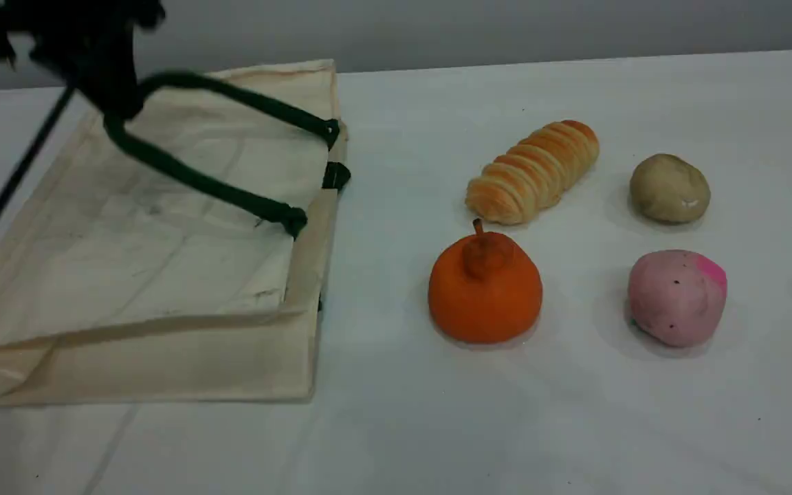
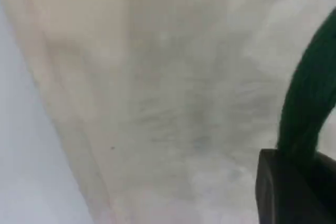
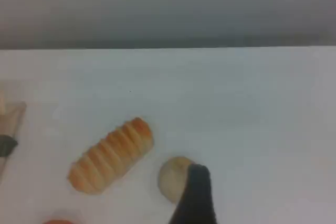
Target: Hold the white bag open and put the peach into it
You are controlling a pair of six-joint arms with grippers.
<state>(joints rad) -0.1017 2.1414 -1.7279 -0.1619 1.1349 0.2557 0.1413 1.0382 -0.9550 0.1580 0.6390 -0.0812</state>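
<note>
my left pincer (image 1: 115,103) is clamped on the green handle (image 1: 196,179) of the white bag (image 1: 162,289), which lies flat at 9 o'clock. the right pincer (image 3: 197,198), fingers apart, points at the beige lump (image 3: 170,174), not the peach (image 1: 676,297) at 4 o'clock on the tabletop (image 1: 575,426). i could grab the wrong item, or the rope could slip so the mouth never opens.

Left gripper (image 1: 115,100) raised, blurred, apparently clamped, right fingers (image 3: 195,195) spread

Creased matt canvas bag (image 1: 162,275), green rope handles (image 1: 196,180), speckled matt peach (image 1: 676,297)
</note>
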